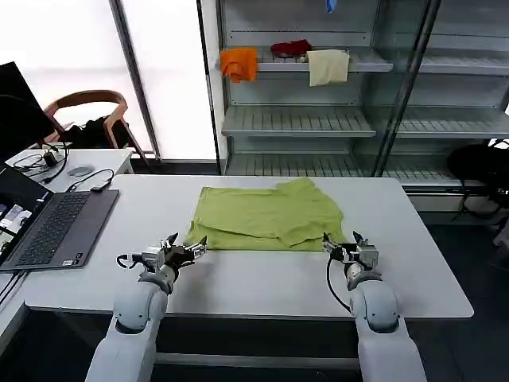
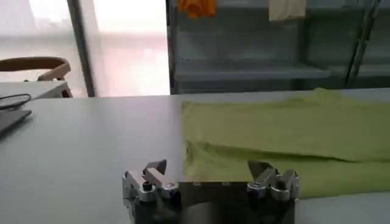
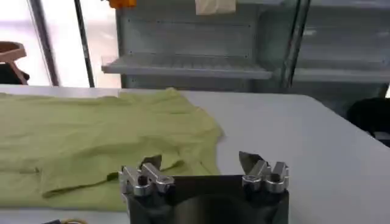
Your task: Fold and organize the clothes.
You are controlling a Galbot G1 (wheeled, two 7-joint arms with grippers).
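The green T-shirt (image 1: 266, 216) is lying partly folded on the white table (image 1: 238, 278), below the shelf unit. The left gripper (image 1: 187, 251) and right gripper (image 1: 343, 245) are hovering at its near corners, fingers spread, holding nothing. The fabric looks light, limp and easily wrinkled; pinching both near corners appears soundest.

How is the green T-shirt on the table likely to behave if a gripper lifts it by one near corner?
The green T-shirt lies flat with soft creases and a folded-over flap, so it would probably droop and unfold. It looks thin, so probably light. On the smooth white table it may slide or bunch rather than stay put.
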